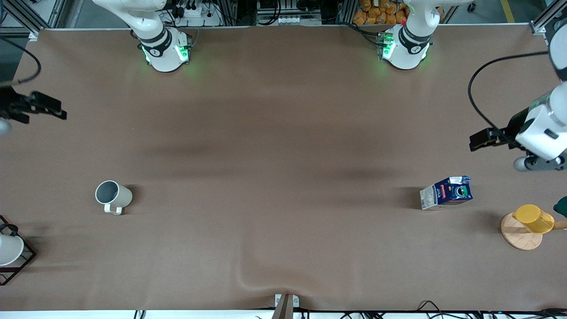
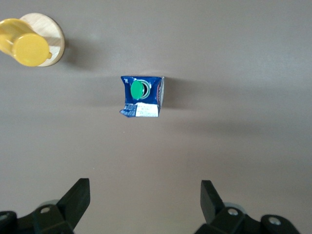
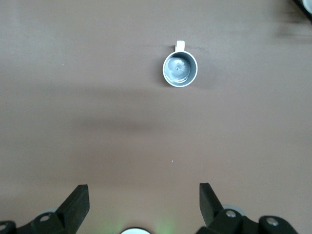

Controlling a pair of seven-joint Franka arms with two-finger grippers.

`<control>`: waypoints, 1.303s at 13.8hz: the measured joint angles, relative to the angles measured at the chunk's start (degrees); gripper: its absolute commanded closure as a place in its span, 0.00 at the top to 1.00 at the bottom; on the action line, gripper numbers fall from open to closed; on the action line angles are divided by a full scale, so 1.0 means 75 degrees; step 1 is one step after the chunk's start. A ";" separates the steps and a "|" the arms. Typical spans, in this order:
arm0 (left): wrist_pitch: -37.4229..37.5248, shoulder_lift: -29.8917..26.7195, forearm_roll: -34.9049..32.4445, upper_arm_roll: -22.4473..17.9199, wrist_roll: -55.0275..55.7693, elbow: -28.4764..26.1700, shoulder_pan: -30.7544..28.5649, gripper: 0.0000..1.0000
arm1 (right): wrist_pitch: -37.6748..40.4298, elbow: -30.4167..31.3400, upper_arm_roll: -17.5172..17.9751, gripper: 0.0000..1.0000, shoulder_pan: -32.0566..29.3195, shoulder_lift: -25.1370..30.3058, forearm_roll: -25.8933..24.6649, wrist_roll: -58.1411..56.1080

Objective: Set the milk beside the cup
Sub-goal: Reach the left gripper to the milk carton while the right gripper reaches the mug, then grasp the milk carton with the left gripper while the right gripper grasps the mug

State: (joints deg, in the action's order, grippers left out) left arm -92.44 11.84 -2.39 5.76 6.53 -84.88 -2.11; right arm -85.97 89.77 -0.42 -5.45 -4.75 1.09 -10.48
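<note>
The milk (image 1: 446, 192) is a dark blue carton with a green cap. It stands upright on the brown tablecloth at the left arm's end of the table, and it also shows in the left wrist view (image 2: 142, 96). The cup (image 1: 113, 195) is a pale grey-white mug standing upright at the right arm's end, its handle toward the front camera. It also shows in the right wrist view (image 3: 180, 68). My left gripper (image 1: 509, 141) (image 2: 145, 200) is open and empty, high over bare cloth beside the milk. My right gripper (image 1: 26, 106) (image 3: 144, 200) is open and empty, high over bare cloth beside the cup.
A yellow cup on a round wooden base (image 1: 533, 220) (image 2: 27, 46) stands beside the milk, nearer the table's end. A white cup in a black wire rack (image 1: 9, 250) sits at the right arm's end. The cloth has a raised wrinkle (image 1: 261, 279) near the front edge.
</note>
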 measured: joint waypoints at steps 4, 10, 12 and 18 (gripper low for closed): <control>-0.0534 0.0357 -0.0005 -0.0004 -0.0284 -0.0080 -0.0172 1.00 | -0.0878 0.0030 -0.0014 1.00 -0.0158 -0.1205 0.0000 -0.0001; -0.1885 0.0919 -0.0005 -0.0004 -0.0393 -0.0628 -0.0438 1.00 | -0.3006 0.0043 -0.0022 1.00 -0.0389 -0.3054 -0.0006 -0.0193; -0.2194 0.1287 -0.0005 0.0009 -0.0393 -0.0647 -0.0427 1.00 | -0.3475 0.0034 -0.0028 1.00 -0.0591 -0.3501 -0.0007 -0.0436; -0.2427 0.1850 -0.0005 0.0003 -0.0490 -0.0655 -0.0455 1.00 | -0.4124 0.0013 -0.0026 1.00 -0.1002 -0.4205 -0.0006 -0.1401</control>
State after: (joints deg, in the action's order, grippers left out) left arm -110.64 25.71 -2.43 5.78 2.86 -89.79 -5.52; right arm -116.90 89.86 -0.62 -12.97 -36.28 1.05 -20.99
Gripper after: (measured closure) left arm 0.000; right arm 0.000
